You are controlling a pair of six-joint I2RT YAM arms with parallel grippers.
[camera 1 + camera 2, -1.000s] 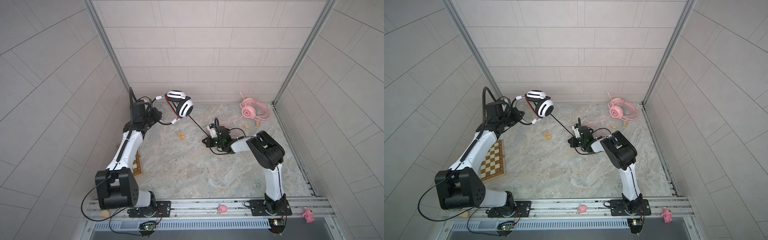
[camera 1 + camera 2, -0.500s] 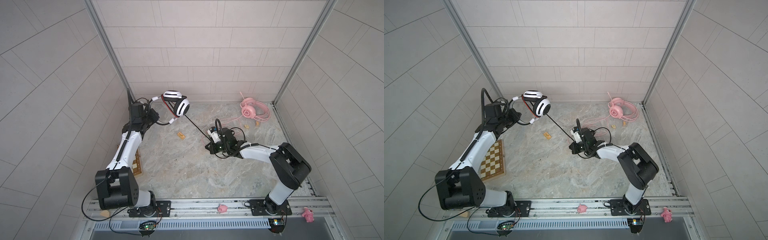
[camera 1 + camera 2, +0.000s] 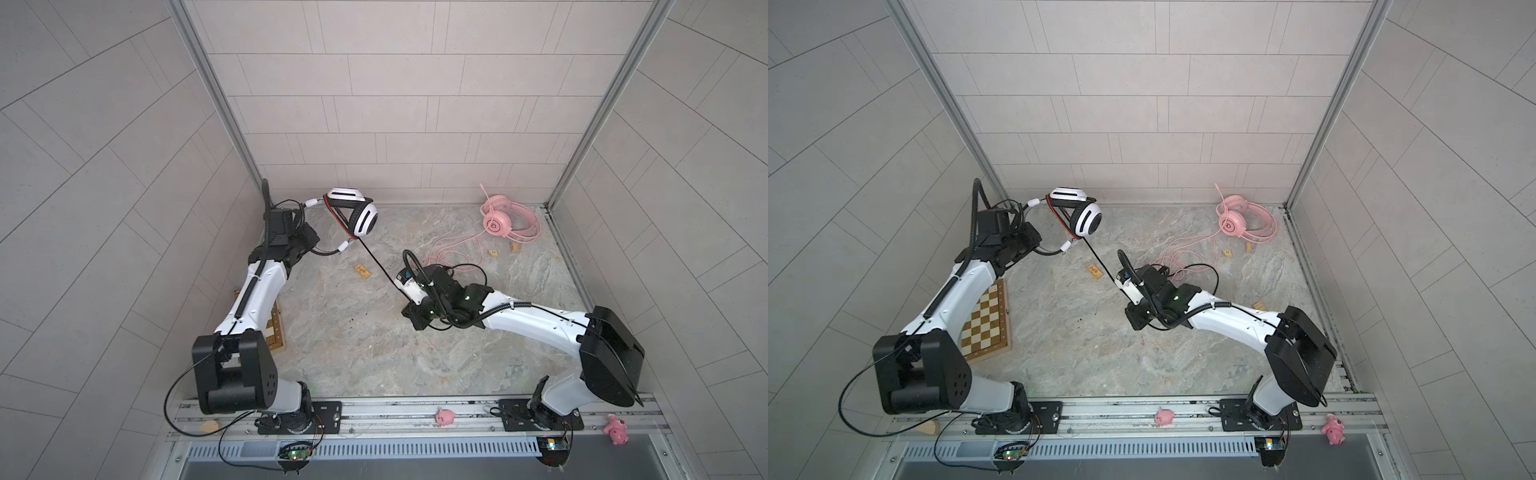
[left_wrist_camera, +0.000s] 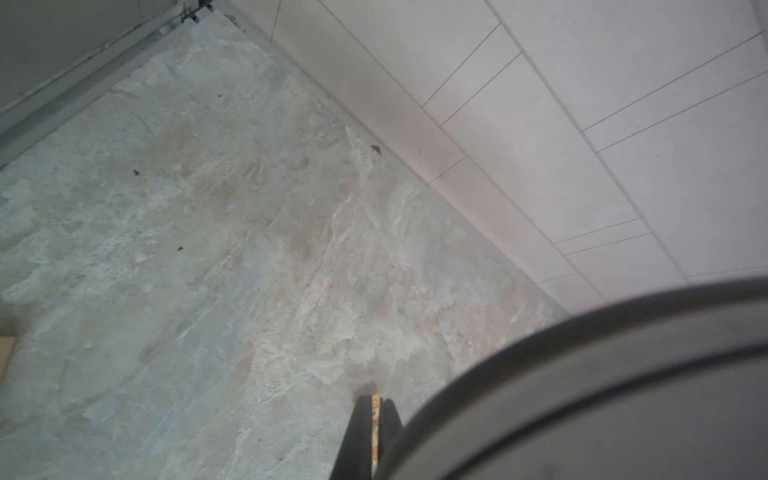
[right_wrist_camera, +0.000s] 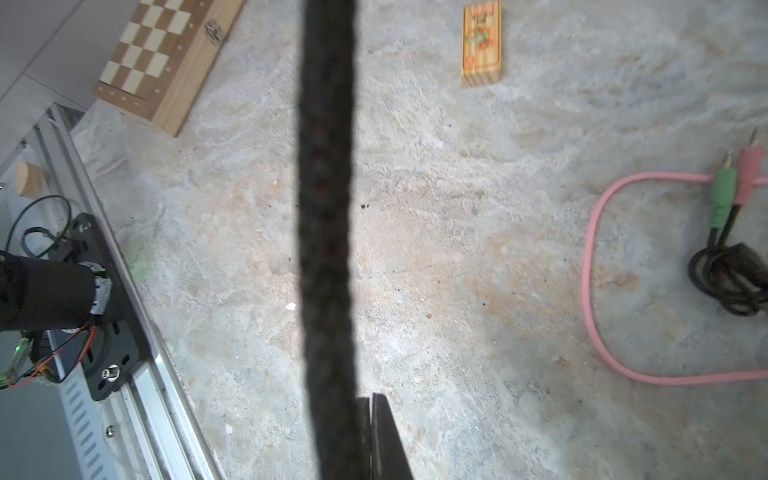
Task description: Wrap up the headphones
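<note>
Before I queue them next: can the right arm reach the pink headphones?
Probably not yet: the right gripper is shut on the taut black cable of the white headphones; the pink headphones lie unblocked.

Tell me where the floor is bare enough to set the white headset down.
Widest bare patch: front centre, bordered by the chessboard, the right arm and the rail. A smaller one lies at the back between the white headset and pink headset. Crowded: under the black cable and around the pink cable.
</note>
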